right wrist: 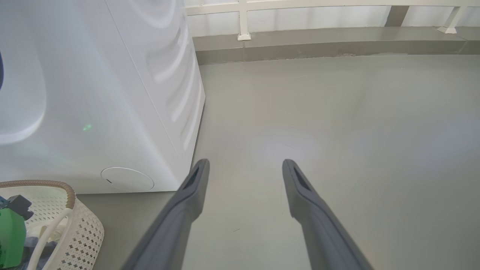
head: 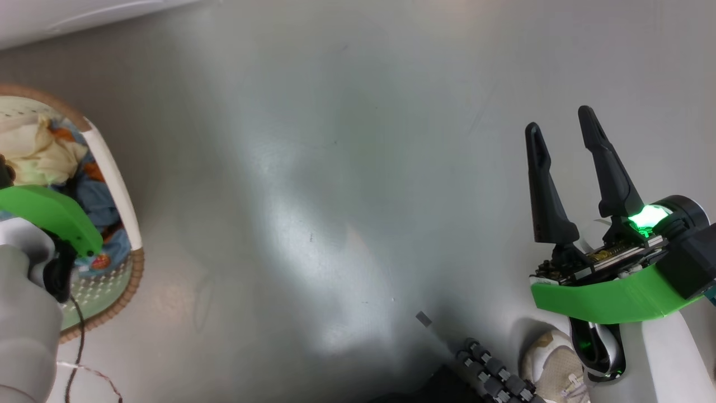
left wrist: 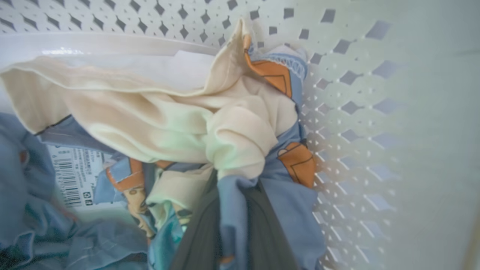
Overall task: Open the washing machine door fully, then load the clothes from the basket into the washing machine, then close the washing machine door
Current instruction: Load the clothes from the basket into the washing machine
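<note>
Floor (head: 335, 168): grey, open across centre.
Basket (head: 137, 268): left edge, holding clothes (head: 39, 157).
Right fingers (head: 545, 190): spread, empty.
Left fingers (left wrist: 270, 232): among clothes, grip unclear.

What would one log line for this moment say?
phase: loading clothes | left tool: down among clothes in basket, grip unclear | right tool: open, empty, above floor

A white label sticker (left wrist: 73, 176) lies on the bottom of the basket (left wrist: 348, 112), at the left in the left wrist view, partly covered by the clothes (left wrist: 157, 123). It carries a barcode with a row of digits beside it, some lines of small print and two small square symbols at its lower end. The print is too small and blurred, so no word or number can be read surely.
</note>
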### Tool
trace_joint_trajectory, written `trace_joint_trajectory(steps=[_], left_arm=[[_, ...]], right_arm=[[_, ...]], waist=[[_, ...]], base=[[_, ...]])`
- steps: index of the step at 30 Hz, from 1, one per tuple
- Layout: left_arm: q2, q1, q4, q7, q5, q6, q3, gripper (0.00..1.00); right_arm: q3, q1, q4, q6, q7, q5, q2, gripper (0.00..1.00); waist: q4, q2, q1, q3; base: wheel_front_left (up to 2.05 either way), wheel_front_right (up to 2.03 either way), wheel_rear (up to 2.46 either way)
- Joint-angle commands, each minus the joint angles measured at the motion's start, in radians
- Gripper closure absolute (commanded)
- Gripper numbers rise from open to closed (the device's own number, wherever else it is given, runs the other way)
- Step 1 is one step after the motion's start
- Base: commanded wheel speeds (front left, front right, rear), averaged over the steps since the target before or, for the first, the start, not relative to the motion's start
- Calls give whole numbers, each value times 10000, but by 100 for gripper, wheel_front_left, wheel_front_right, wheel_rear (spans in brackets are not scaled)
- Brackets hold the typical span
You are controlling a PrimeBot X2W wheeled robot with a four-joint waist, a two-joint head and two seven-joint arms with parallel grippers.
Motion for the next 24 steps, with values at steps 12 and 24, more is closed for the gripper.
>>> trace_joint_trajectory(steps=[12, 24], left_arm=[[-426, 358, -182, -2296, 69, -13, -33, 100], [-570, 1302, -2695, -2577, 1329, 607, 857, 100]], right_arm=[[-102, 290, -82, 27, -45, -625, -54, 0], [-217, 500, 190, 27, -45, -1057, -54, 0]], waist=[[898, -1, 0, -1103], [1375, -1, 0, -2371]], base=[[0, 0, 0], [0, 0, 0]])
